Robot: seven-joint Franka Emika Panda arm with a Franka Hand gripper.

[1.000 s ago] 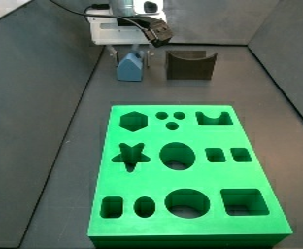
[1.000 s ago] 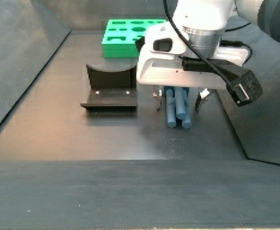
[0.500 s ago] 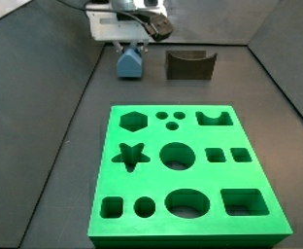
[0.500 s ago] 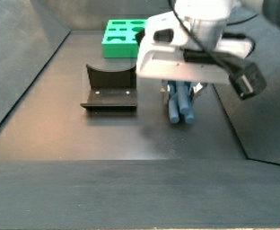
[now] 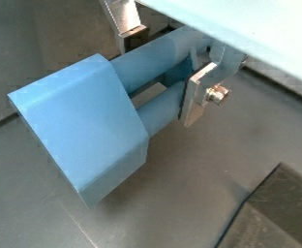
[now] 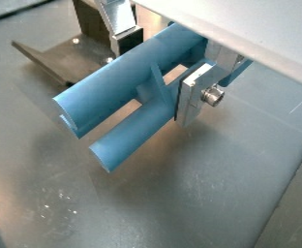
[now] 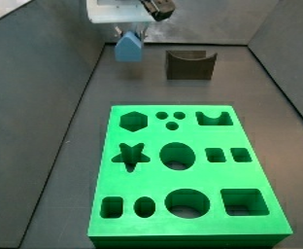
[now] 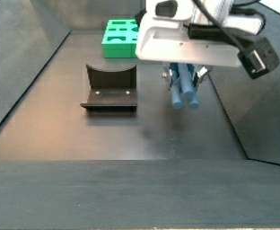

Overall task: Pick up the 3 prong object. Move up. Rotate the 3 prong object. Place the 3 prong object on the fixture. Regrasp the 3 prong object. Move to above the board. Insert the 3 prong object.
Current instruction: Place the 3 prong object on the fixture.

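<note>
3 prong object (image 8: 183, 89) now lifted clear of floor, pinched by gripper (image 8: 186, 74); rotation judged next, fixture (image 8: 109, 88) unoccupied at left.

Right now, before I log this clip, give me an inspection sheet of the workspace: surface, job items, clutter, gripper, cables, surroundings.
Surface: dark grey floor, bare around the pieces.
3 prong object: blue-grey piece hangs clear of the floor, held between the fingers in both wrist views.
Fixture: dark notched block standing on the floor beside the held piece, nothing in its notch.
Board: green slab with cut-out holes, all holes unfilled.
Clutter: nothing seen.
Gripper: gripper shut on the 3 prong object, raised near the fixture.
Cables: black cable looping over the gripper body.
Surroundings: grey enclosure walls around the floor.
</note>
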